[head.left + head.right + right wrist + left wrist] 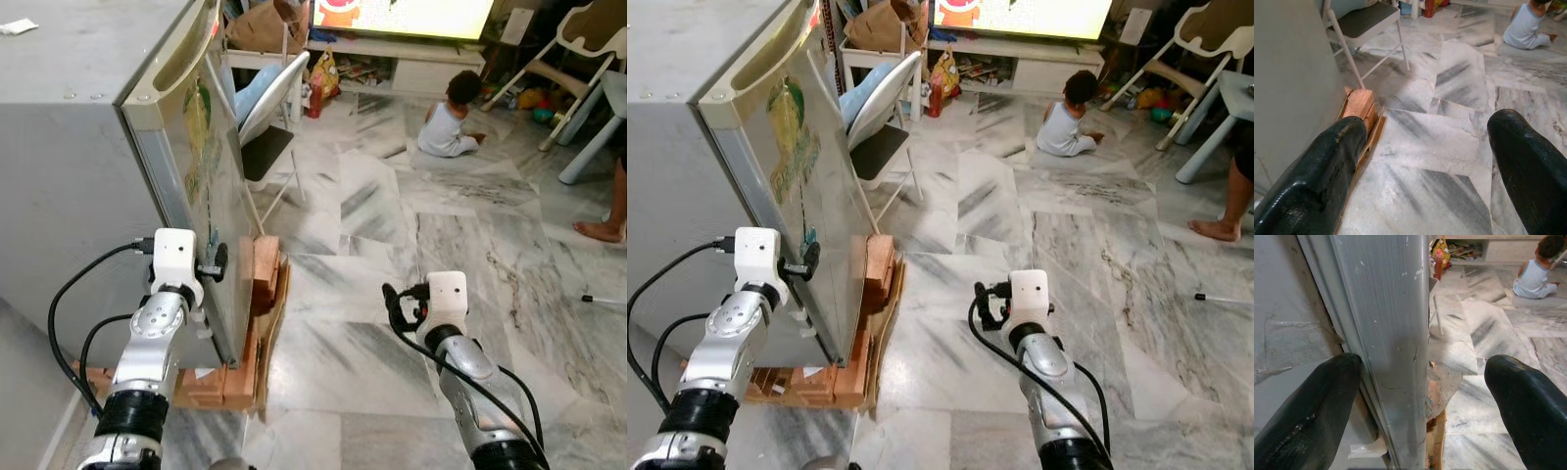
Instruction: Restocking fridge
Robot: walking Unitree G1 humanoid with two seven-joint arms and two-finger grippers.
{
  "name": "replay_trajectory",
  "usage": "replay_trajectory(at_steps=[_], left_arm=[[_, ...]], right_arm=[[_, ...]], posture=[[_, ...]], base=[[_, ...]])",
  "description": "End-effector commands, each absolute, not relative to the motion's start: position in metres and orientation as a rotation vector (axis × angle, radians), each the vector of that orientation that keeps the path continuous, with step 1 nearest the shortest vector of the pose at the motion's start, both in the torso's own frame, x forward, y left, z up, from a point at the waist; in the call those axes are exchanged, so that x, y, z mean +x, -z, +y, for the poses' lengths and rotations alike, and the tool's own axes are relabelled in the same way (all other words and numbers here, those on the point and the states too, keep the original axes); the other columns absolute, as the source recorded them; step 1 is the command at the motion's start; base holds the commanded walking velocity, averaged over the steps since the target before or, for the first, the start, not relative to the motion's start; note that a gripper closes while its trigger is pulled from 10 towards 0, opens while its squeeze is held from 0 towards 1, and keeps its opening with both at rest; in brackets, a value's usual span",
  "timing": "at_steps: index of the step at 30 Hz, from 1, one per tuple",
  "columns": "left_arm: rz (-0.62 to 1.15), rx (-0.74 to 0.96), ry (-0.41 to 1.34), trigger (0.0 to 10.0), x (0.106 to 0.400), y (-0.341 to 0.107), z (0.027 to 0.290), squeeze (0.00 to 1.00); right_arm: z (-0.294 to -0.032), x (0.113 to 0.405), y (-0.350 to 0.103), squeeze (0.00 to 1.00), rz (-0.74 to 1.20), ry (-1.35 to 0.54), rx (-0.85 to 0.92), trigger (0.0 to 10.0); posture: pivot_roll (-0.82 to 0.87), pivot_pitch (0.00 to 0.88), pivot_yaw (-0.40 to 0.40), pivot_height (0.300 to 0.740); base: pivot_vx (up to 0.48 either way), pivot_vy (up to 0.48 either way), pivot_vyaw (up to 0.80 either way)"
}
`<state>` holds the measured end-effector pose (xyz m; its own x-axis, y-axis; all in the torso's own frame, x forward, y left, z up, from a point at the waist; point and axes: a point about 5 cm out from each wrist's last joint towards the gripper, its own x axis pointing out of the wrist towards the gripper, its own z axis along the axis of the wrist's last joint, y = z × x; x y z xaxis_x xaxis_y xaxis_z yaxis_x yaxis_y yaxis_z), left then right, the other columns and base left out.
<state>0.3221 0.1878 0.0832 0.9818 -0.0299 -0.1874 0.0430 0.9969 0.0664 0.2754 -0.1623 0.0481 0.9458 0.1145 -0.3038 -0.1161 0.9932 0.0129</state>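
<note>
The left tool [1420, 396] was spread, straddling the fridge door [211, 186] edge. The right tool [1425, 161] hung spread above the floor. Best practice: seat both fingers behind the edge, then pull steadily.

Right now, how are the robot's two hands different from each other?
The left gripper is up at the fridge door, its fingers spread either side of the door's edge; the right gripper is out over the marble floor with nothing between its fingers. The left one sits higher, the right one lower and further from the fridge. Both are open, with long black fingers on silver arms.
</note>
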Motion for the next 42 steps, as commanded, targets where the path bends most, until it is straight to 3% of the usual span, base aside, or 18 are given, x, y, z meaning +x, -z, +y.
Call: replay_trajectory(at_steps=[1, 5, 7, 11, 14, 15, 17, 19, 22, 29, 34, 38, 40, 42], left_arm=[[0.213, 0.064, 0.038, 10.0, 0.324, -0.079, 0.190, 0.00], [0.206, 0.068, 0.068, 10.0, 0.329, -0.082, 0.183, 0.00], [0.177, 0.065, 0.174, 10.0, 0.340, -0.092, 0.156, 0.00], [0.169, 0.036, 0.275, 10.0, 0.347, -0.100, 0.128, 0.00], [0.132, 0.005, 0.415, 10.0, 0.351, -0.116, 0.088, 0.00], [0.111, -0.003, 0.528, 10.0, 0.347, -0.124, 0.062, 0.00], [0.099, 0.001, 0.588, 10.0, 0.343, -0.127, 0.049, 0.00], [0.068, -0.011, 0.852, 10.0, 0.318, -0.135, 0.000, 0.00], [0.077, -0.094, 1.000, 10.0, 0.293, -0.137, -0.033, 0.00], [0.078, -0.116, 0.813, 10.0, 0.313, -0.130, 0.003, 0.00], [0.028, -0.142, 0.579, 10.0, 0.312, -0.134, 0.064, 0.00], [0.012, -0.138, 0.489, 10.0, 0.306, -0.129, 0.090, 0.00], [0.034, -0.187, 0.369, 10.0, 0.297, -0.117, 0.123, 0.00], [0.042, -0.180, 0.338, 10.0, 0.295, -0.114, 0.130, 0.00]], right_arm=[[-0.164, 0.274, -0.050, 0.00, 0.316, -0.120, -0.024, 10.0], [-0.168, 0.269, -0.044, 0.00, 0.360, -0.119, -0.049, 10.0], [-0.178, 0.259, -0.032, 0.00, 0.446, -0.111, -0.092, 10.0], [-0.185, 0.253, -0.026, 0.00, 0.484, -0.103, -0.098, 10.0], [-0.195, 0.247, -0.023, 0.00, 0.509, -0.093, -0.122, 10.0], [-0.198, 0.245, -0.022, 0.00, 0.515, -0.089, -0.125, 10.0], [-0.199, 0.245, -0.022, 0.00, 0.516, -0.088, -0.125, 10.0], [-0.201, 0.243, -0.021, 0.00, 0.524, -0.082, -0.131, 10.0], [-0.197, 0.243, -0.020, 0.00, 0.529, -0.090, -0.129, 10.0], [-0.193, 0.239, -0.017, 0.00, 0.536, -0.111, -0.129, 10.0], [-0.193, 0.247, -0.024, 0.00, 0.468, -0.087, -0.100, 10.0], [-0.189, 0.255, -0.033, 0.00, 0.403, -0.069, -0.061, 10.0], [-0.178, 0.263, -0.041, 0.00, 0.350, -0.095, -0.030, 10.0], [-0.176, 0.264, -0.040, 0.00, 0.352, -0.105, -0.036, 10.0]], posture=[[0.07, 0.056, -0.053, 0.740], [0.07, 0.056, -0.055, 0.740], [0.08, 0.057, -0.056, 0.740], [0.08, 0.054, -0.054, 0.740], [0.08, 0.048, -0.050, 0.740], [0.07, 0.046, -0.050, 0.740], [0.07, 0.045, -0.050, 0.740], [0.07, 0.040, -0.051, 0.740], [0.07, 0.036, -0.052, 0.740], [0.08, 0.033, -0.060, 0.740], [0.08, 0.036, -0.058, 0.740], [0.07, 0.036, -0.053, 0.740], [0.06, 0.030, -0.058, 0.740], [0.06, 0.032, -0.059, 0.740]], base=[[0.000, 0.000, 0.00], [0.000, 0.000, 0.00], [0.000, 0.000, 0.00], [0.000, 0.000, 0.00], [0.000, 0.000, 0.00], [0.000, 0.000, 0.00], [0.000, 0.000, 0.00], [0.000, 0.000, 0.00], [0.000, 0.000, 0.00], [0.000, 0.000, 0.00], [0.000, 0.000, 0.00], [0.000, -0.321, 0.00], [0.000, -0.476, 0.00], [0.000, -0.472, 0.00]])
